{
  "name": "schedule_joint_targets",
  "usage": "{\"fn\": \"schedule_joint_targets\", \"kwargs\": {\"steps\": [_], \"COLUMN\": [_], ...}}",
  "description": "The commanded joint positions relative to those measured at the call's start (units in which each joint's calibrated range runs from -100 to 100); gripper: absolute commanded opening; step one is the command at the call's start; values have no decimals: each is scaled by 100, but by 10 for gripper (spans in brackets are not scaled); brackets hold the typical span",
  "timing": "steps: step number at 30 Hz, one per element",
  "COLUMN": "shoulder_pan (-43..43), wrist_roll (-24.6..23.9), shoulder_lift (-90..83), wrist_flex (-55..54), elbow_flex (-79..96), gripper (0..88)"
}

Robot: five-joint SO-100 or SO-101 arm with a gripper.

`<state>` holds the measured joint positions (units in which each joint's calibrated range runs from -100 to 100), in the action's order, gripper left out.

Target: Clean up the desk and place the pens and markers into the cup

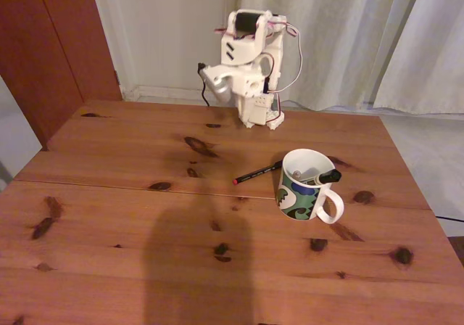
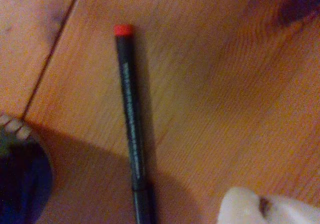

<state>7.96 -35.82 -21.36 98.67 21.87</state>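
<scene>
One black pen (image 1: pixel 257 173) lies on table (image 1: pixel 109 209) beside cup (image 1: pixel 301 194) | marker (image 1: pixel 324 175) inside cup | end effector (image 1: pixel 217 87) state: cannot tell

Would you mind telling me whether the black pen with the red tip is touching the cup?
Cannot tell. In the fixed view the black pen runs up to the cup with no clear gap, and the wrist view leaves that end in shadow.
</scene>
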Motion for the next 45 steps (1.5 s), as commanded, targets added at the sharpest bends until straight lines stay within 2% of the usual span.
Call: {"fn": "schedule_joint_targets", "kwargs": {"steps": [1,4,10,20,33,40,45], "shoulder_pan": [20,20,-52,-253,-1186,-1411,-1403], "wrist_roll": [-111,-132,-671,-661,-676,-645,-551], "shoulder_lift": [493,783,1312,2173,2264,2280,2289], "wrist_flex": [81,-358,-1054,-1596,-1605,-1614,-1751], "elbow_flex": [-456,-474,-428,-428,-50,113,194], "gripper": [7,7,7,12,13,127,147]}}
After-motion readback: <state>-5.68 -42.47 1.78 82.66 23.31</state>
